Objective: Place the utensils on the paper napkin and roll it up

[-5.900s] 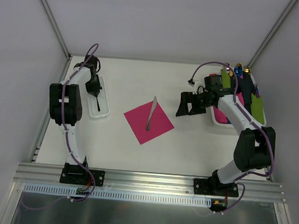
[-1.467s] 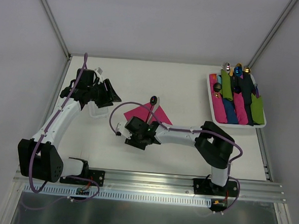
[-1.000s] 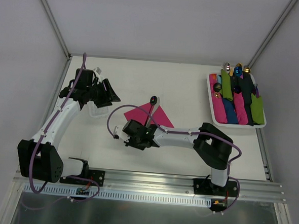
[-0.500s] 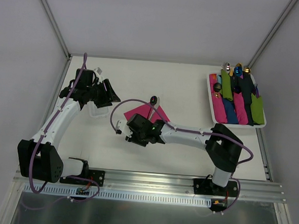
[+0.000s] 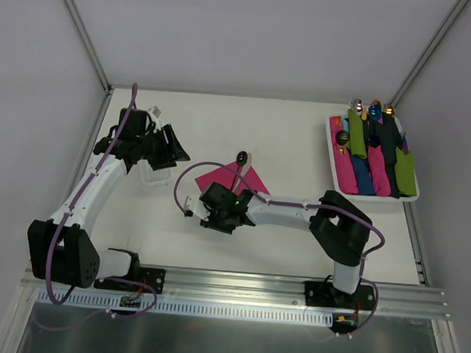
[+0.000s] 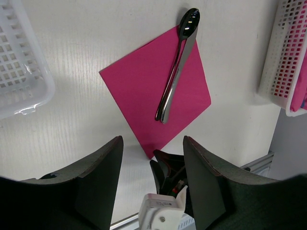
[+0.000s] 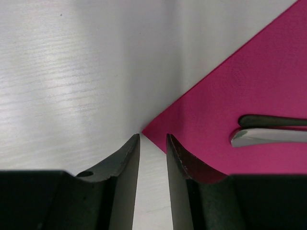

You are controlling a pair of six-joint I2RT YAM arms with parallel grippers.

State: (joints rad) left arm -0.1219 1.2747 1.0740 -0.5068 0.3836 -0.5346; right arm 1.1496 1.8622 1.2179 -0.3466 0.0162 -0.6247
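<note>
The paper napkin [image 6: 144, 96] lies flat on the table [image 5: 223, 120] as a diamond, one corner pointing back toward the arm bases, between the two arms and well apart from both side trays. The utensils [image 6: 173, 84], two slim dark pieces side by side and touching, rest across most of it. Their long axis runs along the diagonal, from well inside the near half of the sheet out past the far corner, where the spoon bowl overhangs onto bare table. The right gripper [image 7: 152, 139] is low at the near corner, so the napkin spreads away from it and the handle ends point almost straight back at it. Its jaws stand a narrow gap apart with nothing clamped. The pink tip sits right at the mouth of that gap, though the wrist view does not show whether the paper is already between the fingertips or just ahead of them. The left gripper [image 5: 172, 146] hangs above the white basket [image 6: 19, 72] at the left, jaws wide and empty, well clear of the sheet, which makes the right arm plainly the nearer one. As I judge it, the coming pinch depends on that corner. Lifted from there, the paper would fold forward along the length of the cutlery rather than across it.
</note>
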